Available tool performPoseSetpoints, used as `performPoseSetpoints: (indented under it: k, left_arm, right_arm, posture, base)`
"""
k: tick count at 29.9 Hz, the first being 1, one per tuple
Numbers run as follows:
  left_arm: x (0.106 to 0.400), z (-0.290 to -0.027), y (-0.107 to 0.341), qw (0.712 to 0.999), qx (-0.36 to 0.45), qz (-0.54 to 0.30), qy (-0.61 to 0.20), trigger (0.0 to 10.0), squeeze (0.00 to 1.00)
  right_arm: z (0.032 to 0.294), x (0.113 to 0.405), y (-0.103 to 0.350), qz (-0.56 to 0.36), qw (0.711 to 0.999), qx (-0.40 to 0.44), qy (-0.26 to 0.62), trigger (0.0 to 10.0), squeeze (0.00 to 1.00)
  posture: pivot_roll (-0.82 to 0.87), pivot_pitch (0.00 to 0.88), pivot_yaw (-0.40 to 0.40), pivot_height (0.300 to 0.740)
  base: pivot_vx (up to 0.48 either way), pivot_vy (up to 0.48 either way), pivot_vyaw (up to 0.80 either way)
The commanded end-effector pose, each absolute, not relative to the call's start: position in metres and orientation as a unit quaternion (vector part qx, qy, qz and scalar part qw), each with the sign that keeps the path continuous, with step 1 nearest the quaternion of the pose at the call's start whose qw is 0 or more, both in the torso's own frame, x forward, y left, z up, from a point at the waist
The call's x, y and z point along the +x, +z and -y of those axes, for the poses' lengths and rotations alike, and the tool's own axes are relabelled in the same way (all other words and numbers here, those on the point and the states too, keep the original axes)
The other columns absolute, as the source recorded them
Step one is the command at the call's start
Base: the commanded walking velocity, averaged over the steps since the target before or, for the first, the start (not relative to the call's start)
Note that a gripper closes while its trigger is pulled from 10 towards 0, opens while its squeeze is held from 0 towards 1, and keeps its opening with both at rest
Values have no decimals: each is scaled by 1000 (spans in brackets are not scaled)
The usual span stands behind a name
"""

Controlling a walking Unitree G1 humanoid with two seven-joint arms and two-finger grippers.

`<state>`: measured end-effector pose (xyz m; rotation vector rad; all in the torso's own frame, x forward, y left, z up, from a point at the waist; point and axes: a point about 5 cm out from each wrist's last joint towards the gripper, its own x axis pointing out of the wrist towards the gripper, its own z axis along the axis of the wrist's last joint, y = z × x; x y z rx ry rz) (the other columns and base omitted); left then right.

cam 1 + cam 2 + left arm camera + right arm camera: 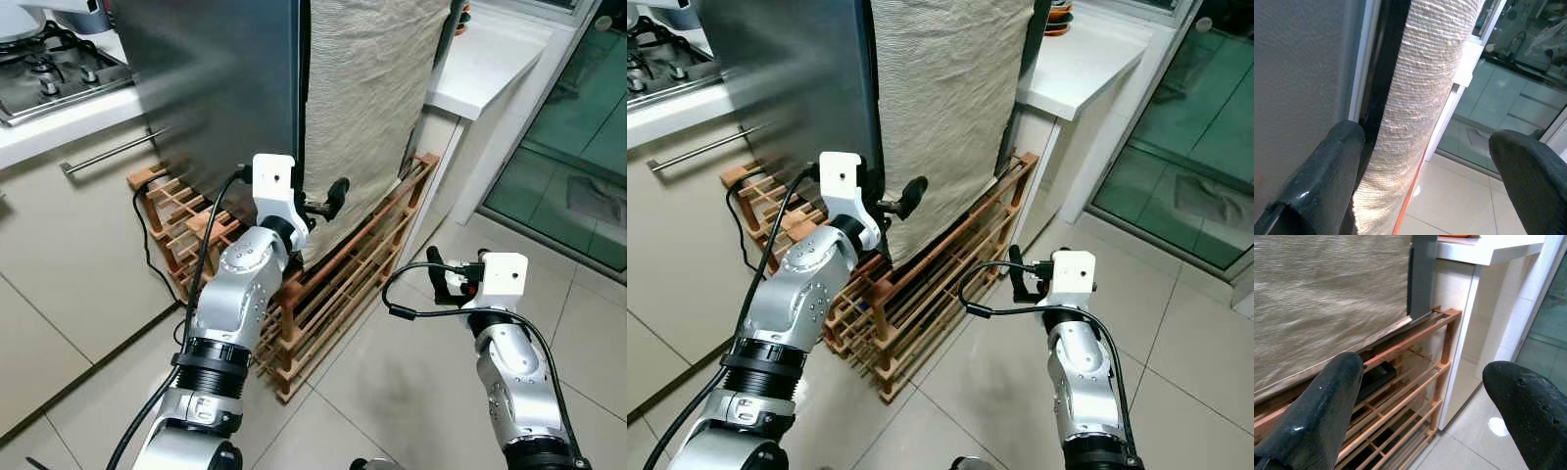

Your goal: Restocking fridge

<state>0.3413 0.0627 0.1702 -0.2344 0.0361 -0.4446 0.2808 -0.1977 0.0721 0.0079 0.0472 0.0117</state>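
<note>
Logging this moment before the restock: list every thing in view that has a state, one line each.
Fridge door: shut.
Woven cloth: hanging over the fridge side, reaching the wooden rack.
Left claw: open, at the door's edge beside the cloth.
Right claw: open, empty, above the floor.

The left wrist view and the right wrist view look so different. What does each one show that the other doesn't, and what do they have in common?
Left wrist view: the grey fridge door and its dark edge gap, with the left gripper open at that edge.
Right wrist view: the wooden rack beneath the fridge and the white counter, seen past the open right gripper.
Both: the beige cloth hanging on the fridge, and the tiled floor.
</note>
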Motion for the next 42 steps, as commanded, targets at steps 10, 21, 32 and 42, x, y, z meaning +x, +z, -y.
performPoseSetpoints:
  k: [10,21,32,42]
  left_arm:
    - [354,-50,179,963,-121,-3,-241,10000,0]
    - [367,-48,157,966,-92,-22,-239,10000,0]
    - [356,6,173,908,-165,-10,-385,10000,0]
    - [341,31,191,844,-214,5,-491,10000,0]
  right_arm:
    - [199,281,74,-22,1000,7,4,10000,0]
    - [197,281,75,-20,1000,11,12,10000,0]
    - [185,274,50,-98,991,36,81,10000,0]
    - [181,265,30,-154,981,42,106,10000,0]
  posture:
    - [-101,0,-13,735]
    - [-107,0,-17,735]
    - [-116,0,-18,735]
    - [-114,0,-20,735]
  base:
    - [0,0,0]
    - [0,0,0]
    - [0,0,0]
    - [0,0,0]
